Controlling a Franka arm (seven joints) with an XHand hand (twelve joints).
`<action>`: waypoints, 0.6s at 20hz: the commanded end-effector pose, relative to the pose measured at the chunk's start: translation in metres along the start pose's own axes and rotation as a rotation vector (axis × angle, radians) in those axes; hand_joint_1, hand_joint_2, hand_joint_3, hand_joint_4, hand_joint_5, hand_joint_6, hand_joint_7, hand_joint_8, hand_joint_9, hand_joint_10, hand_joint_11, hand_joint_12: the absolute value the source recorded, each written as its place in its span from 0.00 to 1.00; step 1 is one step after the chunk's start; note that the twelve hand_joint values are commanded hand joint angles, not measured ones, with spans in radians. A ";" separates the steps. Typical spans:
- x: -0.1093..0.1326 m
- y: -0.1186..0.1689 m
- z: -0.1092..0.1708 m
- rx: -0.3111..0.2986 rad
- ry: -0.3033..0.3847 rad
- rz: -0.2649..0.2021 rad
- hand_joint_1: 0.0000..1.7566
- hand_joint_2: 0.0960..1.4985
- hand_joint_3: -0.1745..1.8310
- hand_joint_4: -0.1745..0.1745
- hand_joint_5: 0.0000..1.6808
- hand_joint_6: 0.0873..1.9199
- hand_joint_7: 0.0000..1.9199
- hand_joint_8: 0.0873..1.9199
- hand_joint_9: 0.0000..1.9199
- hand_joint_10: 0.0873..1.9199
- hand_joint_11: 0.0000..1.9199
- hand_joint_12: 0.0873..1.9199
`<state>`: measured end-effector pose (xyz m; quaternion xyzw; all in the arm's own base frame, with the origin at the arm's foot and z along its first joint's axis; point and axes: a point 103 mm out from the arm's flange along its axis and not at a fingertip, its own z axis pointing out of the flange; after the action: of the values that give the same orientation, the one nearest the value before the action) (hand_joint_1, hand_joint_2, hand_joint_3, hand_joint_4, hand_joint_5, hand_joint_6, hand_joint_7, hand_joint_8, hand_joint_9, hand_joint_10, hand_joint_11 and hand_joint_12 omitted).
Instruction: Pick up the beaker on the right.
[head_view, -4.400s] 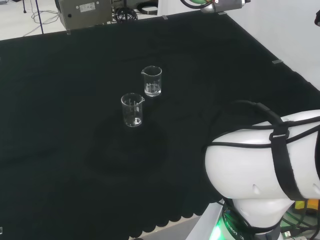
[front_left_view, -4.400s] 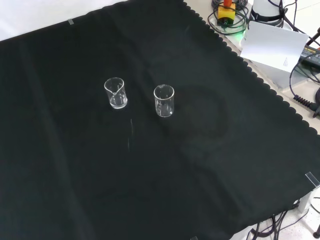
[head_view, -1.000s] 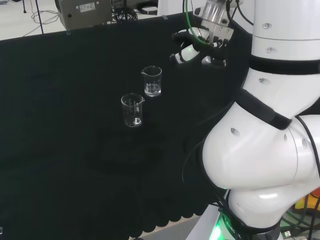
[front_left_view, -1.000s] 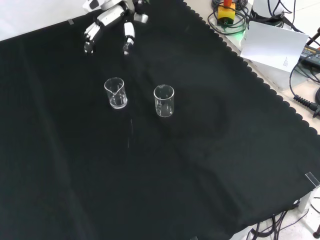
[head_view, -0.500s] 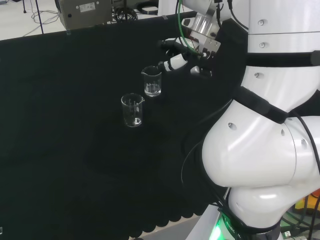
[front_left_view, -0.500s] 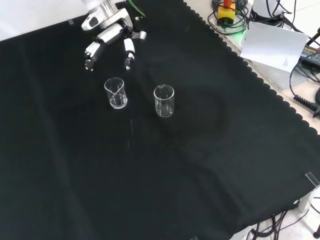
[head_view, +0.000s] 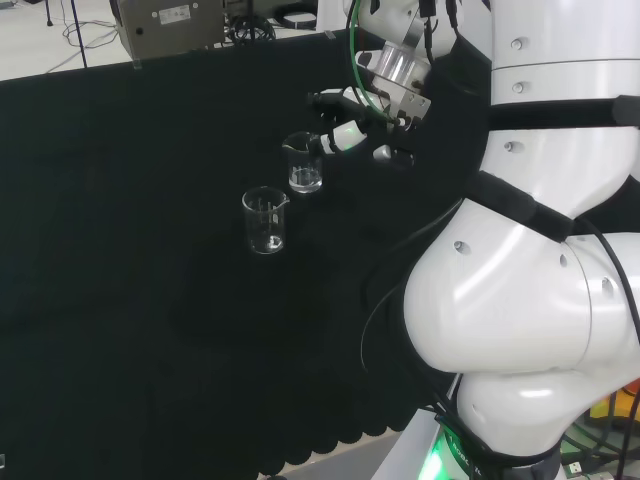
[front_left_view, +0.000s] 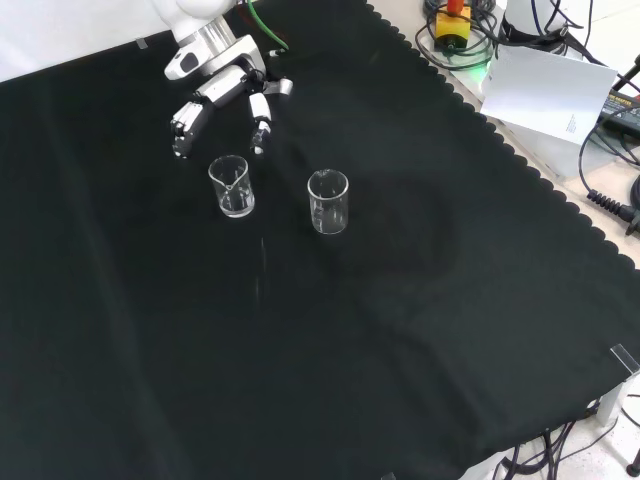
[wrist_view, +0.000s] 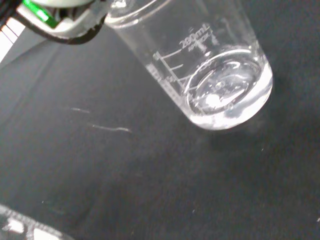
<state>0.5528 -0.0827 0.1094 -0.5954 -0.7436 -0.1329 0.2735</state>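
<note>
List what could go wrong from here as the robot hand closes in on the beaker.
1. The robot hand hangs open just above the far beaker; a finger coming down on the rim could tip the glass over.
2. The second beaker stands close beside it in the front view, so a wide sweep might knock it.
3. Clear glass may slip as the fingers curl.

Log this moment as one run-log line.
phase: approach | hand: open, beside right beaker, not gripping | other beaker: untouched | both upright on black cloth
</note>
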 end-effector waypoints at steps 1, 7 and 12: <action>-0.010 0.005 0.008 -0.020 0.044 -0.029 0.48 0.31 0.35 0.41 0.22 0.00 0.08 0.32 0.17 0.31 0.03 0.72; -0.011 0.010 0.024 -0.008 0.067 -0.037 0.49 0.30 0.35 0.44 0.23 0.00 0.09 0.33 0.18 0.31 0.02 0.72; -0.010 0.010 0.031 -0.004 0.069 -0.043 0.49 0.29 0.36 0.44 0.23 0.00 0.10 0.32 0.19 0.31 0.02 0.72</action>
<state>0.5561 -0.0751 0.0797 -0.5776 -0.7444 -0.1584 0.2953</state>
